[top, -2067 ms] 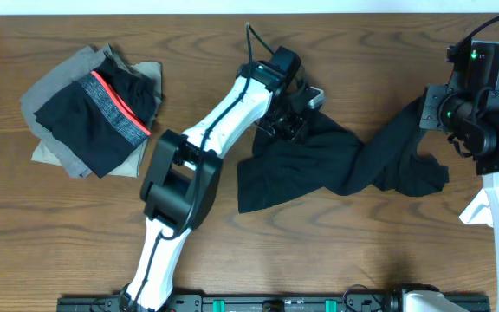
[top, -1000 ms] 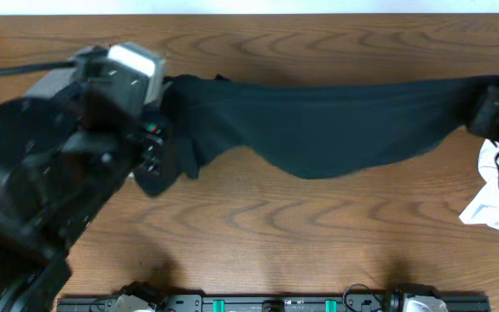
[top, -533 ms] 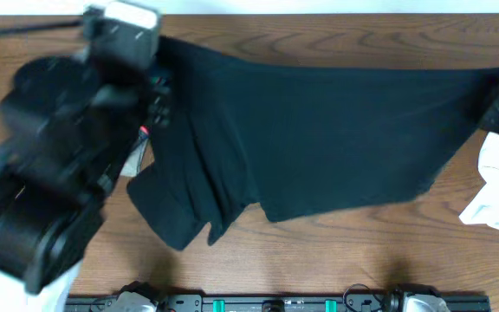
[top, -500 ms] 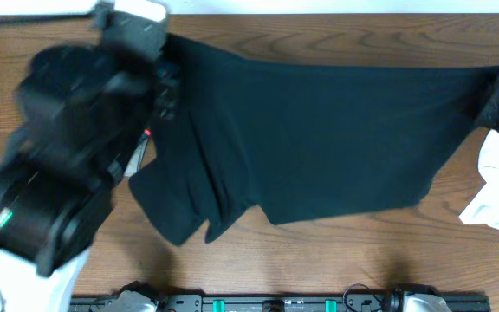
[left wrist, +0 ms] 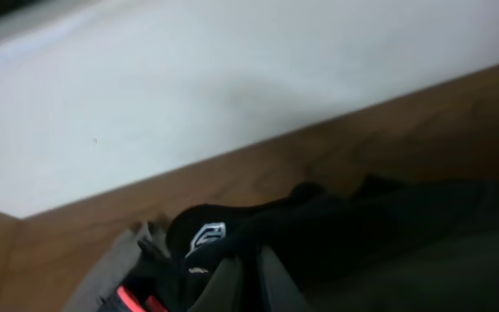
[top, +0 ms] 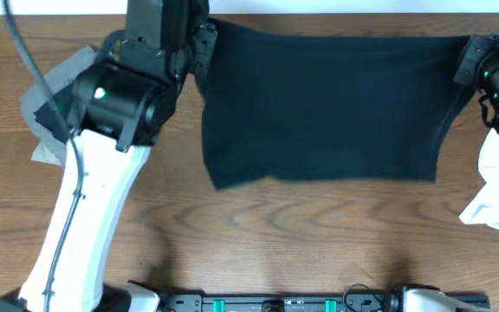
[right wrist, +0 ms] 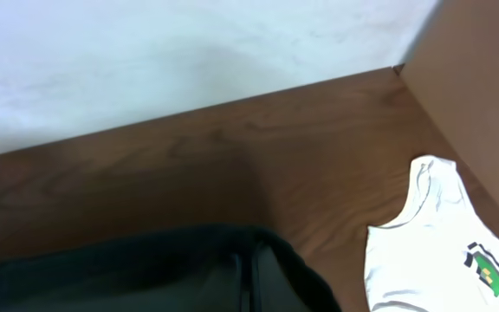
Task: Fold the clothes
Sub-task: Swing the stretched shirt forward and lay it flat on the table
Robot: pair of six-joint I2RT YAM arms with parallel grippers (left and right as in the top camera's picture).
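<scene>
Item: black T-shirt (top: 319,104), stretched wide over the far half of the table (top: 319,251).
Left gripper (left wrist: 251,282): clamped on its left top corner, arm reaching up from the near edge.
Right gripper (right wrist: 251,277): clamped on the right corner, arm at the right edge.

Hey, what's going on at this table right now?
A large black T-shirt is spread wide over the wooden table, held between two grippers. The left gripper pinches one end and the right gripper the other, both shut. A pile of grey and dark clothes lies at left, a white garment at right.
</scene>
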